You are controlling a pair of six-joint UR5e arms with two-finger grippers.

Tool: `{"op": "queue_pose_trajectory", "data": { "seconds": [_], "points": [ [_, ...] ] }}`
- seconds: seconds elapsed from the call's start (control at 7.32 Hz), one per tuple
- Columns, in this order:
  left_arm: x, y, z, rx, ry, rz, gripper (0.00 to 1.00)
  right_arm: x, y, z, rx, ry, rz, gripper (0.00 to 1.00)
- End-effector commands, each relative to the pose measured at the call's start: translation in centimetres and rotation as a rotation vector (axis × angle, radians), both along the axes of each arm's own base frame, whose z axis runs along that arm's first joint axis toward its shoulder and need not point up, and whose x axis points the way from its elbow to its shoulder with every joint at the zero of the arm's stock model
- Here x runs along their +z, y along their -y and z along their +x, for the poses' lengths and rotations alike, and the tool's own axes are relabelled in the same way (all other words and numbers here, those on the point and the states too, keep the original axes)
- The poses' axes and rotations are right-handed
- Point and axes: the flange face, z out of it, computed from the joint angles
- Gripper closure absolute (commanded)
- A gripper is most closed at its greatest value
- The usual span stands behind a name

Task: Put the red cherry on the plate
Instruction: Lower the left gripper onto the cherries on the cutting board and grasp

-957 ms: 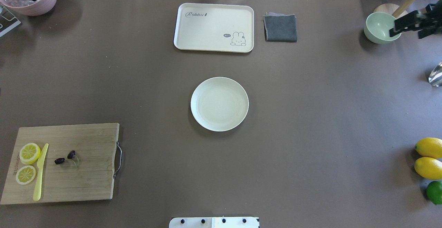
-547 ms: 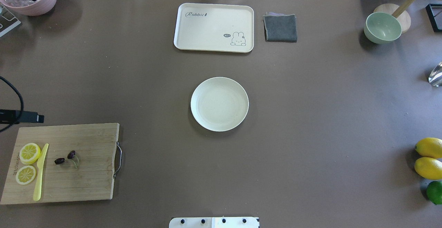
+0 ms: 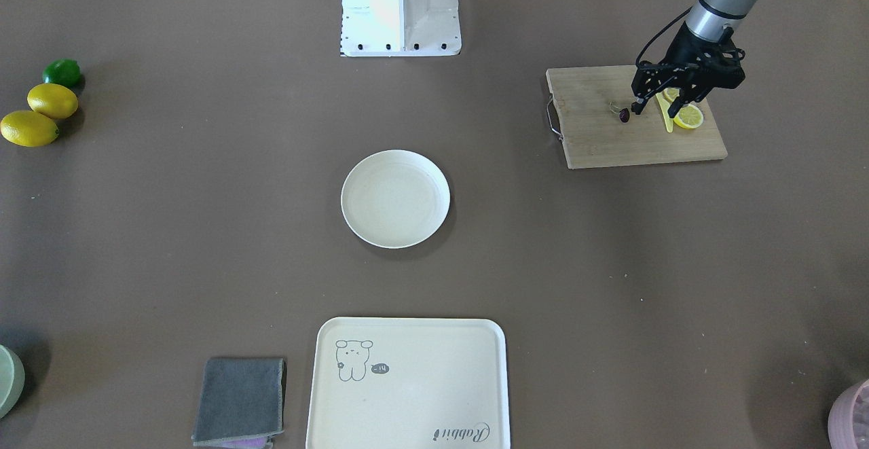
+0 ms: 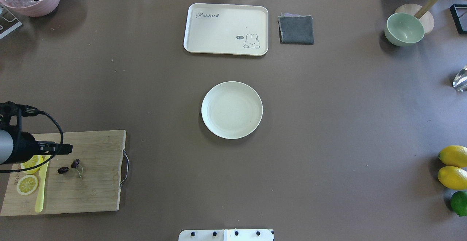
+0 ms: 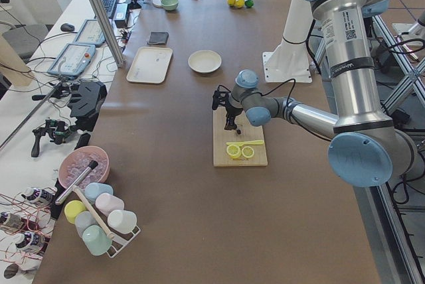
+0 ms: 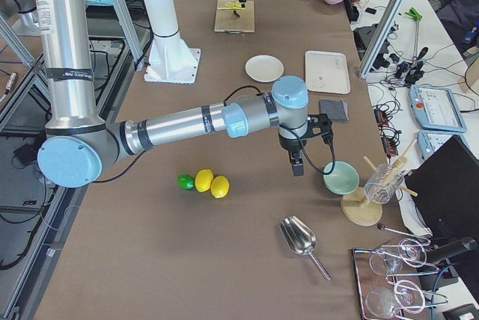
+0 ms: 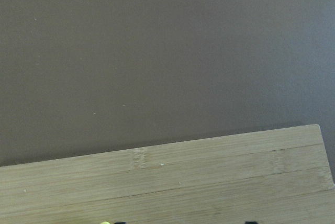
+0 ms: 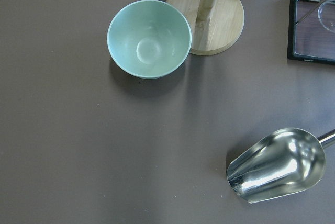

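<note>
left fingers (image 3: 638,99): spread, empty, hovering over the cutting board (image 4: 95,190).
red cherry (image 4: 75,163): on the board, just beside the yellow knife (image 4: 41,193).
grasp: centre over one fruit, descend straight, pinch gently, clear of the knife.
plate (image 4: 232,109): bare, mid-worktop, well apart.
right fingers (image 6: 297,167): far off; cannot tell their state.

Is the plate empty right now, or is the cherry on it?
Empty. The plate shows only a bare cream surface in both table views. The red cherry lies on the cutting board, well apart from it.
</note>
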Motion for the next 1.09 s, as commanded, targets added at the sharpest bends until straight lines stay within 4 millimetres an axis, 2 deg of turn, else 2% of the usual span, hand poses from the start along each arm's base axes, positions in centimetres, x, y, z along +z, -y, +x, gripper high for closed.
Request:
{"op": "queue_pose_trajectory", "data": {
  "seconds": [0.0,0.27,0.82,0.96],
  "points": [
    [0.1,-1.2,3.6,-0.001,0.005,0.006,0.33,0.4,-0.2,0.0,0.001,-0.002,-0.006,0.00],
    [1.2,-1.5,4.0,0.011,0.027,0.001,0.39,0.5,-0.1,0.1,0.001,-0.003,-0.009,0.00],
    [1.7,-2.6,4.5,0.042,0.037,-0.001,0.48,0.5,-0.1,0.1,0.001,-0.003,-0.009,0.00],
    [1.7,-2.6,4.5,0.043,0.037,-0.003,0.53,0.5,-0.1,0.1,0.001,-0.003,-0.009,0.00]
  ]
}}
